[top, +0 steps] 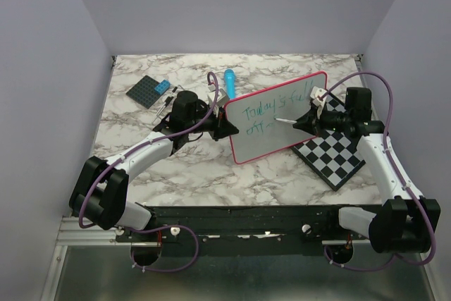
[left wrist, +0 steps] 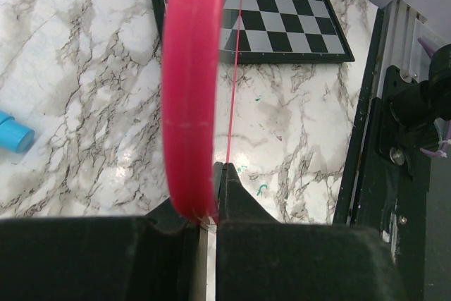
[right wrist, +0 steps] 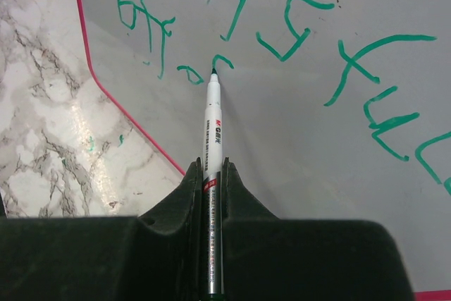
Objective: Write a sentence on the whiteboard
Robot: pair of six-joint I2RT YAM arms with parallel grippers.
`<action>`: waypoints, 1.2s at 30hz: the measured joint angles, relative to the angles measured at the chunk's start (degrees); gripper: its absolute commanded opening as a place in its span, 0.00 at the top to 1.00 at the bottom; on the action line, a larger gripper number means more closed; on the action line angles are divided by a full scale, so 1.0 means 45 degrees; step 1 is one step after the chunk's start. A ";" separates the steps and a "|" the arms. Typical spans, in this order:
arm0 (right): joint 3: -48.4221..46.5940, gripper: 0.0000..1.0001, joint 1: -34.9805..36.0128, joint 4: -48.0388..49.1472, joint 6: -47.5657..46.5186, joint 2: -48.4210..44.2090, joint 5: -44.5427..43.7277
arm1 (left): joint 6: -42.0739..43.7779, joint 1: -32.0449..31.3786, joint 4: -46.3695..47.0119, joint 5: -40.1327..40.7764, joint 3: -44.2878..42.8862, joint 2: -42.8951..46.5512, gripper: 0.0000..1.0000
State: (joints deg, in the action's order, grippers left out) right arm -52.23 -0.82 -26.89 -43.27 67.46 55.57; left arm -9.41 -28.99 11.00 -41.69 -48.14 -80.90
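The whiteboard (top: 278,118), white with a pink-red rim, is held tilted up off the table. My left gripper (top: 227,126) is shut on its left edge; the rim (left wrist: 192,89) runs edge-on between the jaws in the left wrist view. The sentence (top: 271,111) is green handwriting in two lines, the lower line short; it also shows in the right wrist view (right wrist: 282,26). My right gripper (top: 310,121) is shut on a white marker (right wrist: 213,125), whose tip (right wrist: 213,72) touches the board by the last green stroke of the lower line.
A black-and-white chessboard (top: 337,151) lies under the whiteboard's right side. A blue cylinder (top: 230,81) and a dark grid plate (top: 149,91) lie at the back of the marble table (top: 183,174). Small green marks dot the marble (left wrist: 262,189).
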 measured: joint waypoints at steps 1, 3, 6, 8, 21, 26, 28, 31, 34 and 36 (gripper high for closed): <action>0.0005 0.99 -0.0005 -0.0044 -0.0049 -0.0005 -0.0039 | 0.0000 0.0000 -0.0005 -0.0005 0.0000 0.0000 1.00; 0.0019 0.99 -0.0005 -0.0097 -0.0131 -0.0019 -0.0126 | 0.0000 0.0000 -0.0010 0.0000 0.0000 0.0000 1.00; 0.0097 0.99 -0.0005 -0.0262 -0.0374 -0.0034 -0.0257 | 0.0000 0.0000 -0.0015 -0.0005 -0.0005 0.0000 1.00; 0.0214 0.99 -0.0005 -0.0393 -0.0520 -0.0034 -0.0364 | 0.0000 0.0000 -0.0019 0.0000 -0.0005 0.0000 1.00; 0.0821 1.00 -0.0005 -0.1015 -0.1559 0.0019 -0.0763 | 0.0058 0.0000 -0.0039 -0.0010 -0.0015 0.0005 1.00; 0.0957 0.99 -0.0005 -0.1248 -0.1739 0.0228 -0.0758 | 0.0068 0.0000 -0.0039 -0.0015 -0.0015 0.0000 1.00; 0.0957 0.99 0.0005 -0.1273 -0.1739 0.0301 -0.0753 | 0.0083 0.0000 -0.0039 -0.0015 -0.0019 0.0000 1.00; 0.0957 0.99 0.0034 -0.1292 -0.1729 0.0393 -0.0729 | 0.0087 0.0000 -0.0039 -0.0015 -0.0019 0.0000 1.00; 0.0913 1.00 0.0078 -0.1399 -0.1719 0.0384 -0.0539 | 0.0087 0.0000 -0.0044 -0.0015 -0.0019 0.0000 1.00; 0.0831 0.99 0.0083 -0.1481 -0.1661 0.0291 -0.0389 | 0.0092 0.0000 -0.0044 -0.0015 -0.0019 0.0000 1.00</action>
State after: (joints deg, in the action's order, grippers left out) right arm -48.49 -0.45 -33.56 -50.74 68.77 53.82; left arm -8.99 -28.99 10.81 -41.76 -48.23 -80.90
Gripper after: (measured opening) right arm 0.140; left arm 0.091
